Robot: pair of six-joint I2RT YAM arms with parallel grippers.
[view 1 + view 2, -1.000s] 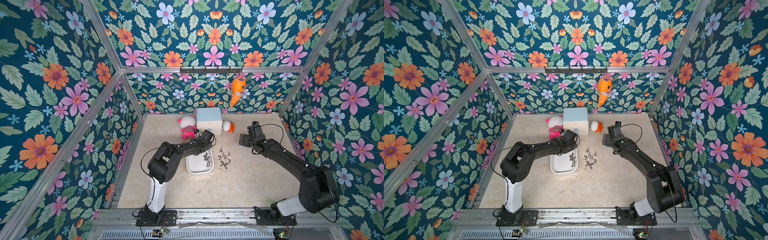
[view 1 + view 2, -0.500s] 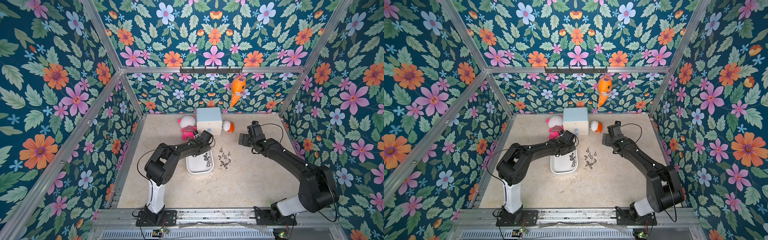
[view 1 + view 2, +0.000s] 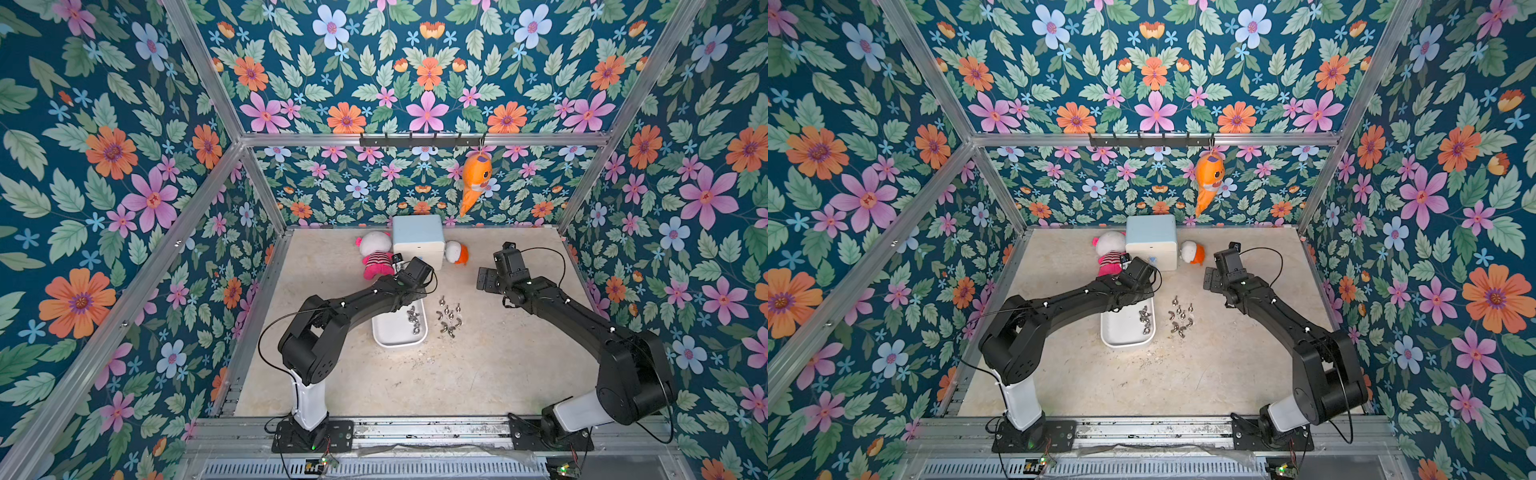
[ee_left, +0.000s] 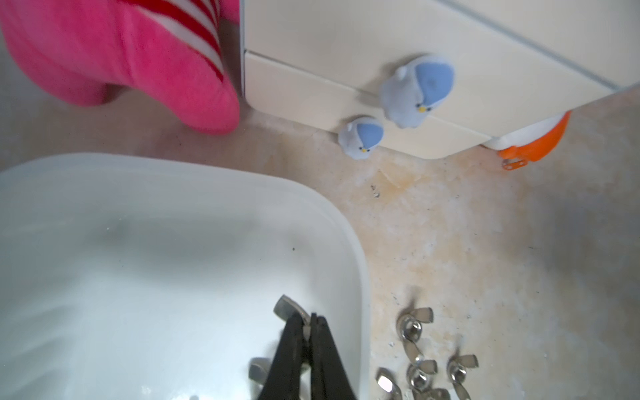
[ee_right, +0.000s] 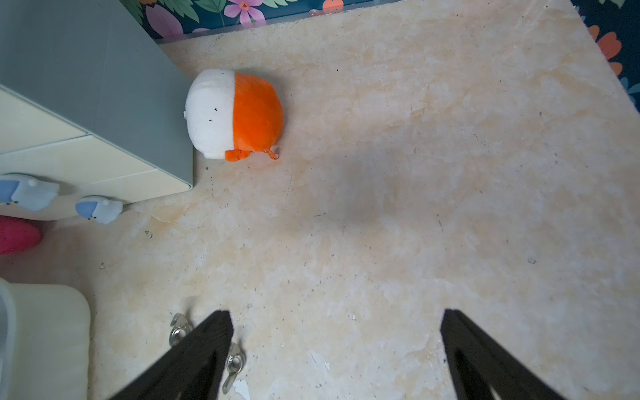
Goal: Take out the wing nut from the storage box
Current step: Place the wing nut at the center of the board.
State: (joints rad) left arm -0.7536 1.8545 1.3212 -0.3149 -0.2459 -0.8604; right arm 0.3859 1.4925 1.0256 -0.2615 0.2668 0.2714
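Behind the storage box [image 3: 395, 341] and to its left, a pink doll [image 3: 374, 259] lies on the table [image 3: 478, 374]. The left arm [image 3: 357, 301] reaches in from the left and crosses the far end of the box, hiding that end in both top views. In the left wrist view, the left gripper [image 4: 309, 323] hangs over the inside of the box, close to its right wall. Its jaws are clenched on a wing nut [image 4: 287, 306], and one wing sticks out beside the black fingertips. Whether this nut is clear of the box floor cannot be told.

A few more nuts [image 3: 413, 321] lie inside the box along the same wall. A loose cluster of nuts [image 3: 449, 318] sits on the table just beside the box, outside its right wall.

Directly behind the box stands a drawer cabinet [image 3: 417, 237] with a pale-blue top; two bird-shaped knobs [image 4: 417, 90] show on its drawer fronts. An orange-and-white plush ball [image 3: 457, 253] rests against the cabinet, behind the box and to its right. An orange toy [image 3: 476, 178] hangs from a hook rail on the back wall, farther behind the box on that side.

Well to the right of the box, the right gripper [image 5: 336, 317] hovers over bare table. Its jaws are spread wide with nothing between them, and two of the loose nuts lie under one finger [image 5: 207, 343].
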